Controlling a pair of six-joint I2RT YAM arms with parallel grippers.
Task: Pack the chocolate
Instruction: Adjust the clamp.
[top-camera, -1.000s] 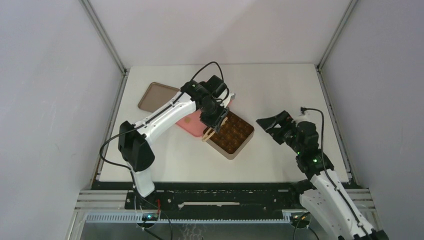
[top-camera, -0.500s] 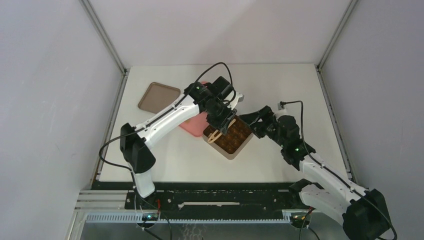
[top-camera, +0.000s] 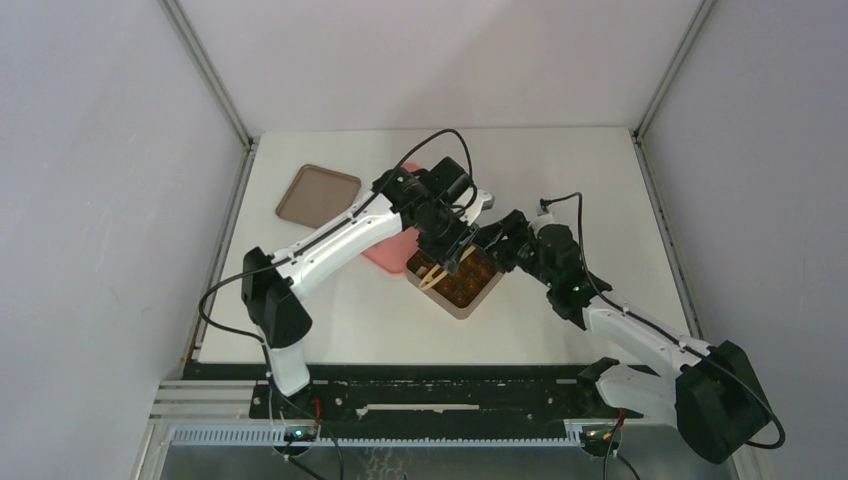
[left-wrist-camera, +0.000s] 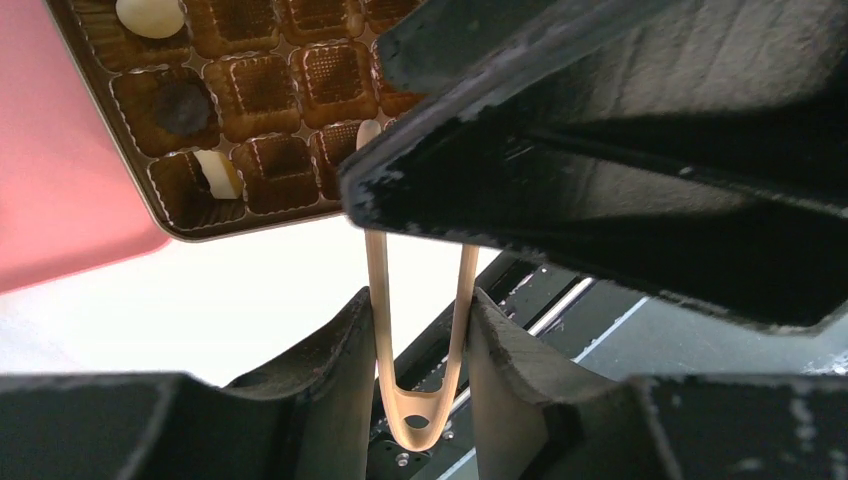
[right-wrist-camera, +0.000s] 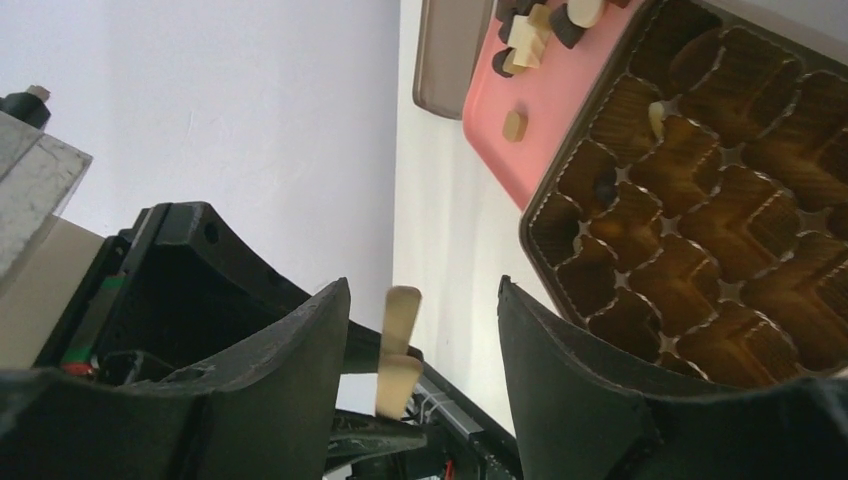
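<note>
Wooden tongs (left-wrist-camera: 376, 290) are pinched by the narrowed left claw (left-wrist-camera: 418, 302); the right claw (right-wrist-camera: 422, 290) is spread partway, nothing gripped. The white bench (top-camera: 620, 200) is enclosed by grey walls (top-camera: 100, 200).

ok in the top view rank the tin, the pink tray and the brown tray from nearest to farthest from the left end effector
1. tin: right beneath the left end effector, mid-scene.
2. pink tray: next, just to the left, touching the tin's edge.
3. brown tray: farthest, off at the back left.
</note>
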